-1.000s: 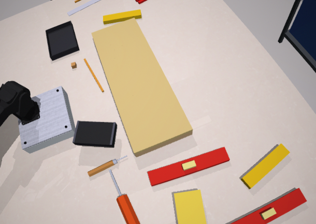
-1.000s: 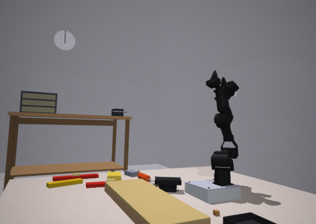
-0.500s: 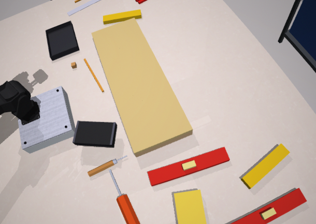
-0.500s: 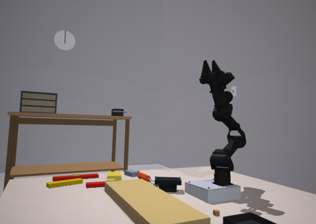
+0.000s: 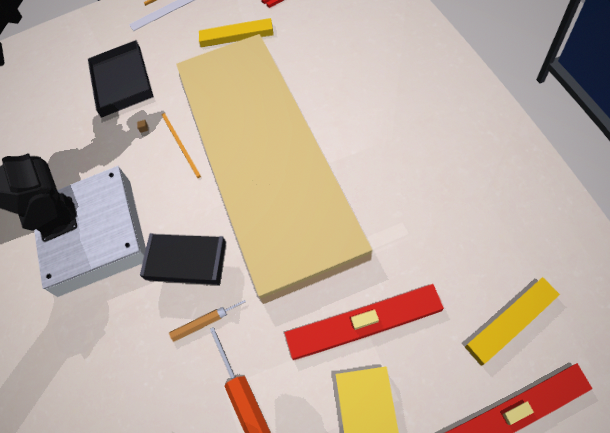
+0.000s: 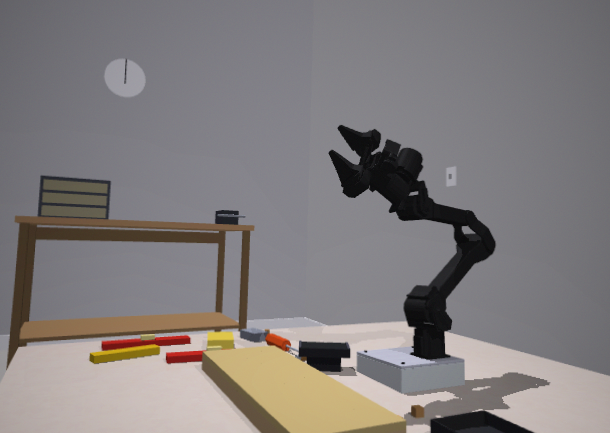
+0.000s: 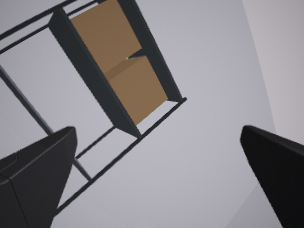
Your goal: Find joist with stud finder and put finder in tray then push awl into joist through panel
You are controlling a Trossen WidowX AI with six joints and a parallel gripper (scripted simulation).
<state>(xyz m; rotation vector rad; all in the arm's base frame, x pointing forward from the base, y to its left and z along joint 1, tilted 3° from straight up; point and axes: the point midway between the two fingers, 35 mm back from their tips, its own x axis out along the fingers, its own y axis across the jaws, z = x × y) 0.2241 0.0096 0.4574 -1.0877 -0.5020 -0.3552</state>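
Note:
My gripper [image 6: 335, 139] [image 7: 161, 134] is open and empty, raised high above the table, its fingers pointing up and outward. The stud finder [image 5: 184, 258] [image 6: 324, 350], a black block with a wide top, stands beside the robot base, off the panel. The tan floor panel [image 5: 270, 150] [image 6: 300, 387] lies flat; its surface looks plain in the top view. The black tray [image 5: 125, 103] [image 6: 442, 426] looks empty. The awl [image 5: 197, 325], with a wooden handle and thin metal tip, lies near the panel's near corner. The joist is hidden.
An orange screwdriver [image 5: 245, 400] [image 6: 278, 341] lies close to the awl. Red levels [image 5: 320, 333] [image 5: 560, 386] and yellow blocks [image 5: 512, 320] [image 5: 367, 400] lie beyond the panel's near end. A pencil [image 5: 181, 145] and small brown cube [image 5: 142, 125] [image 6: 417, 411] lie between tray and panel.

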